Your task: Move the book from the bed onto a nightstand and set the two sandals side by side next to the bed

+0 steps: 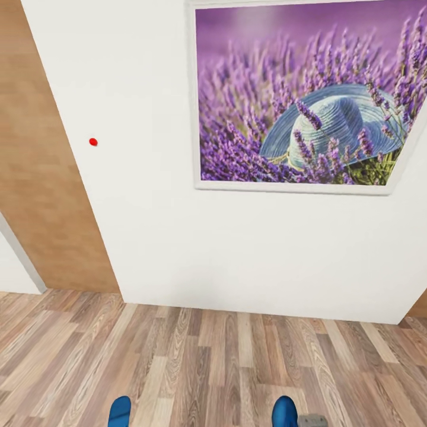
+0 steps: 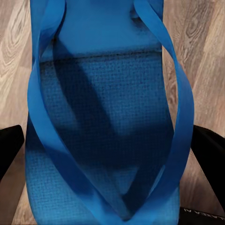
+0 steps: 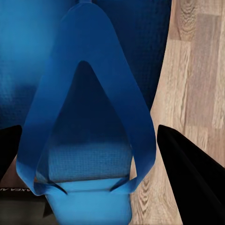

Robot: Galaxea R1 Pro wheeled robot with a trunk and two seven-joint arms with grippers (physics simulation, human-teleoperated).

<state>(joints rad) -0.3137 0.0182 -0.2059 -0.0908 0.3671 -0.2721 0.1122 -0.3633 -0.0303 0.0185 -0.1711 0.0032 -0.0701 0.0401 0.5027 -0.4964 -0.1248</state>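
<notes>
Robot facing white wall (image 1: 178, 249) with lavender picture (image 1: 302, 95); each gripper clamped on blue sandal, left (image 2: 110, 140), right (image 3: 86, 140), above wood floor (image 1: 213, 362)

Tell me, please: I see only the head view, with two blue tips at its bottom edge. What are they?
Observer: Two sandals. In the left wrist view the left sandal sits between the left jaws, one jaw at each long edge.
Operator: And the other tip?
Observer: In the right wrist view the right sandal sits the same way between the right jaws, and its strap faces the camera.
Operator: Do they lie on the floor?
Observer: I cannot tell. The wood floor shows behind each sandal, but the wrist views do not settle how high they are.
</notes>
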